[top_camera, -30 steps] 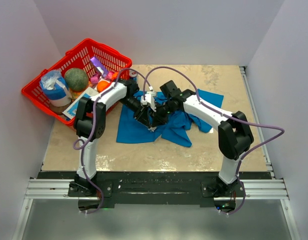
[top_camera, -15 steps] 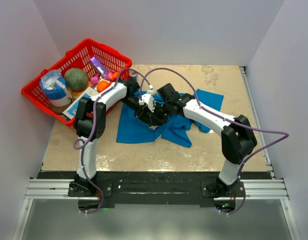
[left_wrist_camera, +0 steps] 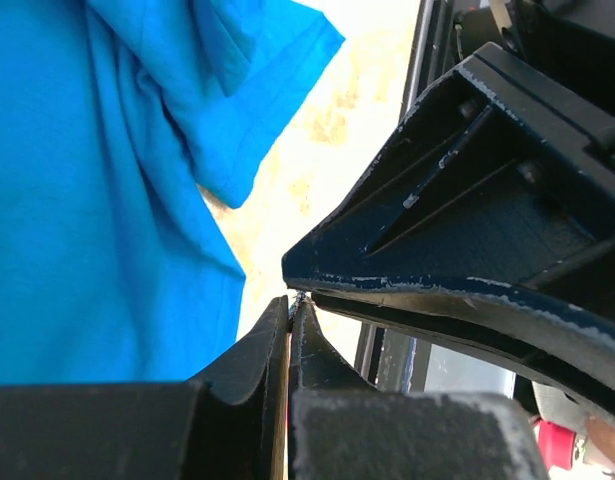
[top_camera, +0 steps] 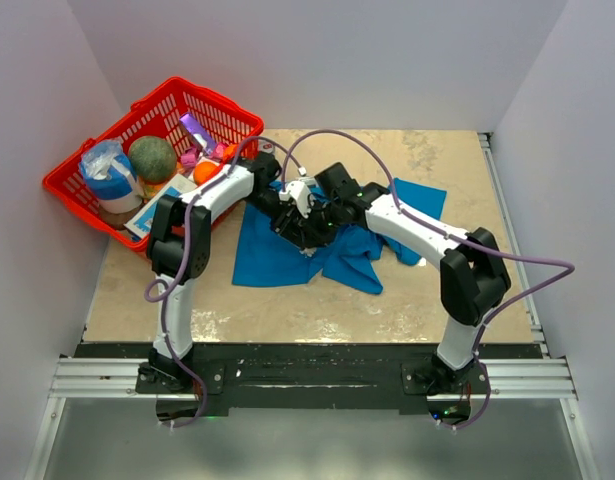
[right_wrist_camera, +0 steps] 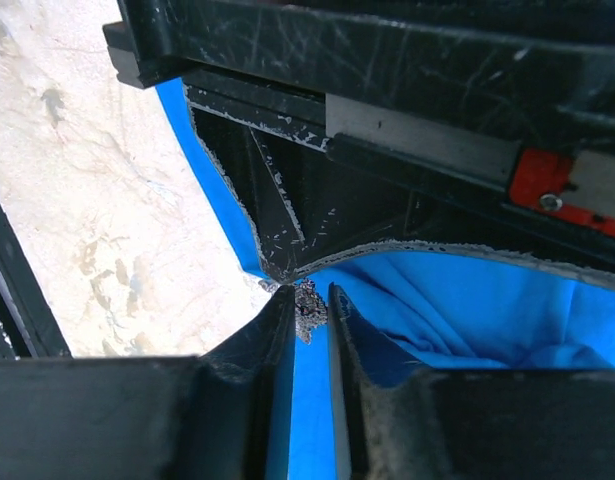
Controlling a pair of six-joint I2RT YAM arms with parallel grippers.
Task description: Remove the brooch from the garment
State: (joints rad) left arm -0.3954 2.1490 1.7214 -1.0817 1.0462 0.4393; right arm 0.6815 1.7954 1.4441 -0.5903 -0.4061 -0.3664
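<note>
— What has the right hand (right_wrist_camera: 309,298) got?
— It's pinched on the brooch (right_wrist_camera: 308,310), a tiny silvery, glittering cluster between its fingertips, held well above the blue shirt (right_wrist_camera: 437,300). I can't tell if it's pinned.
— And the left hand (left_wrist_camera: 290,308)?
— Clenched tight, tip to tip with the right, blocking the view beyond.
— Below them?
— Crumpled shirt on the worktop (top_camera: 287,310).
— Further out?
— Left of the left hand, a red basket (top_camera: 75,188) holding a green ball (top_camera: 152,157), a blue-and-white bundle (top_camera: 107,172) and a purple packet (top_camera: 197,130).
</note>
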